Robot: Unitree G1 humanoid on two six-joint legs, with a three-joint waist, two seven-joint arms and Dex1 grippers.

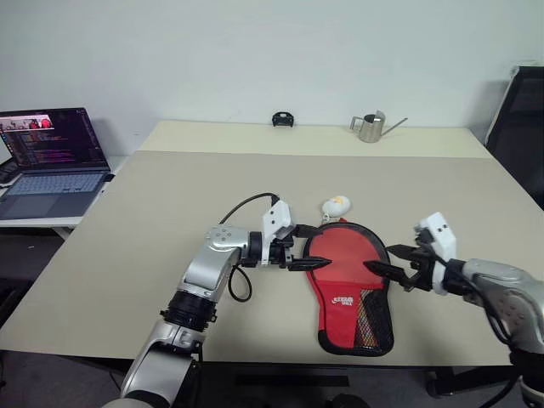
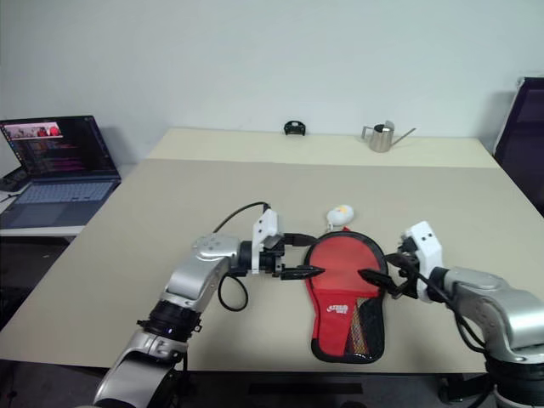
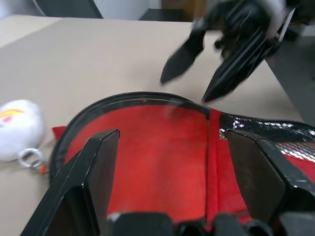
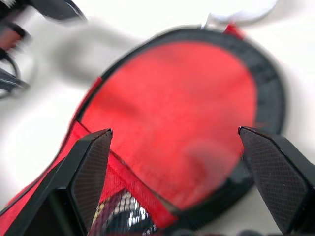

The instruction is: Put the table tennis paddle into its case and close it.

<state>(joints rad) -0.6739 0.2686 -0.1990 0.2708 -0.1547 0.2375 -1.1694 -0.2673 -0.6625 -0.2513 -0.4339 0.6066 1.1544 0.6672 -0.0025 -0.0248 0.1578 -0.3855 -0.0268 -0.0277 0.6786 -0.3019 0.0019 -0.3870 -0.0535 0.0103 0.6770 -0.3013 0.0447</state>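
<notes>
The case lies flat on the table, red face up, with its white logo and black mesh end toward me. A striped handle shows through the mesh; the rest of the table tennis paddle is hidden. My left gripper is open and level at the case's left rim, with nothing between its fingers. The right gripper is open at the right rim, pointing left at the case and holding nothing. In the left wrist view the round red end lies just past the fingers.
A white charm on a ring lies at the case's far end. At the back of the table stand a metal watering can and a small black object. A laptop sits on a side table to the left.
</notes>
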